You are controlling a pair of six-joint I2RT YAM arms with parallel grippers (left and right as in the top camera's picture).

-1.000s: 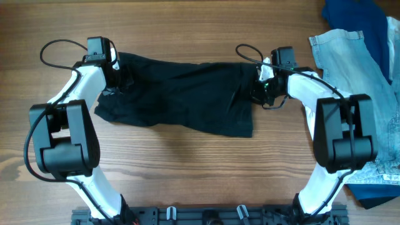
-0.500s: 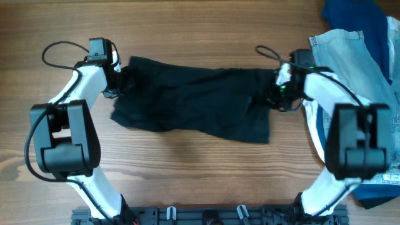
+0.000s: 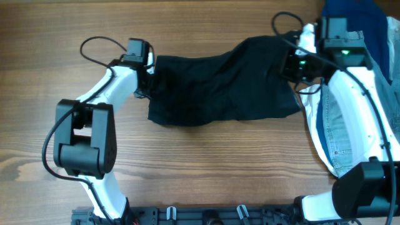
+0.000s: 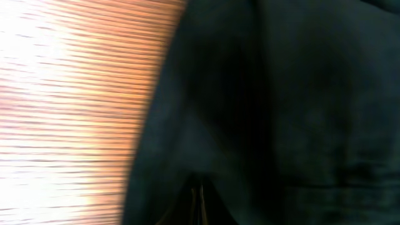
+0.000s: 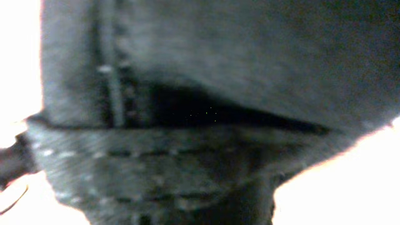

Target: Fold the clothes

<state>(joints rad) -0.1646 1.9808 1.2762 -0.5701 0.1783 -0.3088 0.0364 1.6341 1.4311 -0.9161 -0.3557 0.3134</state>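
The black shorts [image 3: 219, 84] hang stretched between my two grippers over the far middle of the table. My left gripper [image 3: 149, 74] is shut on the left end of the shorts. My right gripper [image 3: 292, 65] is shut on the right end. In the left wrist view the black fabric [image 4: 269, 106] fills most of the picture, and my fingertips [image 4: 199, 203] sit pinched together under it. In the right wrist view a stitched black hem [image 5: 175, 162] covers my jaws.
Pale blue denim [image 3: 340, 125] and a dark blue garment [image 3: 359, 22] lie piled at the right edge, under my right arm. The wooden table [image 3: 200, 169] stretches in front of the shorts.
Both grippers have carried the shorts to the right. The right gripper has also moved toward the far edge, over the denim pile.
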